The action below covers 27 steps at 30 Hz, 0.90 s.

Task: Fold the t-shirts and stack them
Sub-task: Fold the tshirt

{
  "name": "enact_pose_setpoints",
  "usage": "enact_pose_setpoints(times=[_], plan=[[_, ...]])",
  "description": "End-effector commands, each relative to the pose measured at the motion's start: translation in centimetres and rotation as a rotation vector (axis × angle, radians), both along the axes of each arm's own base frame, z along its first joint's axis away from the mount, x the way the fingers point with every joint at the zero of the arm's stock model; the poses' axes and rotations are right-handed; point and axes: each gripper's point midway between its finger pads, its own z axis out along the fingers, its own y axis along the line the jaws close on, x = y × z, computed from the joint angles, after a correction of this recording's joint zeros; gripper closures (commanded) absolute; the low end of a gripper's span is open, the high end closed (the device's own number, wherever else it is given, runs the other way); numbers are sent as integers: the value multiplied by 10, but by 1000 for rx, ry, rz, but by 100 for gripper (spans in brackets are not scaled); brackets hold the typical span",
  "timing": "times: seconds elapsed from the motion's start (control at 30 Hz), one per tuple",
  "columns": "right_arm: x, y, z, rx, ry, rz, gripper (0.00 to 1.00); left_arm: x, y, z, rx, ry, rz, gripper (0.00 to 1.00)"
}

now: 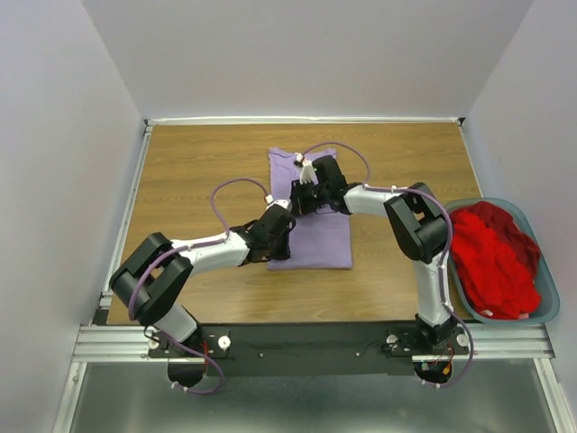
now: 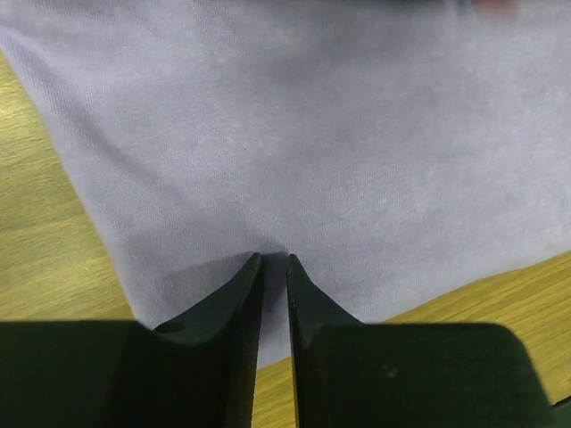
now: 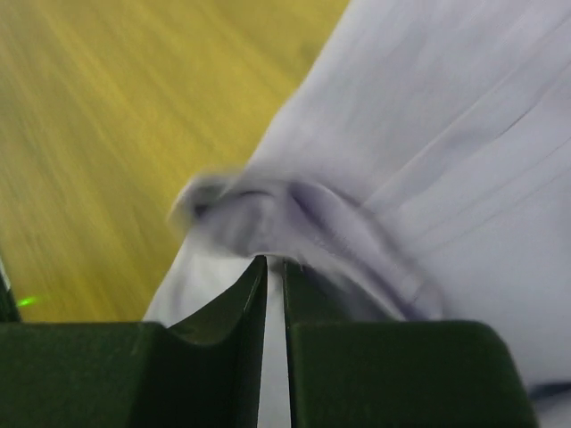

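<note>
Slit, hairline only, between the jaws of the left gripper [image 2: 274,259], tips down on the lavender t-shirt [image 1: 320,242] close to its near-left corner, nipping a small pucker of cloth by the look of the faint creases running to the tips. Same near-shut stance on the right gripper [image 3: 275,261], clamped on a bunched, rolled edge of the same shirt about midway along its left side. Lies as a narrow strip in the middle of the desk [image 1: 194,167], long axis from far edge toward near edge, seemingly folded lengthwise already. Farther out, red t-shirt [image 1: 491,257] crumpled in the basket [image 1: 552,311] at the right edge, toward the near-right corner. Risks from here: losing so thin a pinch mid-lift and dropping one end; raising the two held spots unevenly and skewing the crease; dragging the whole strip across the wood instead of folding it.
</note>
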Motion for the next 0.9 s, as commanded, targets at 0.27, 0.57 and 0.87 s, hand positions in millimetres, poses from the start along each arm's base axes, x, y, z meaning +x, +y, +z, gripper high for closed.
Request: enact_pose_setpoints(times=[0.27,0.57,0.87], plan=[[139,-33,67,87,-173,-247,77,-36,16,-11,47,94,-11,73],[18,-63,83,143,11,-155,72,-9,13,62,-71,-94,75,53],[-131,-99,60,211,275,-17,72,-29,7,42,-124,17,-69,80]])
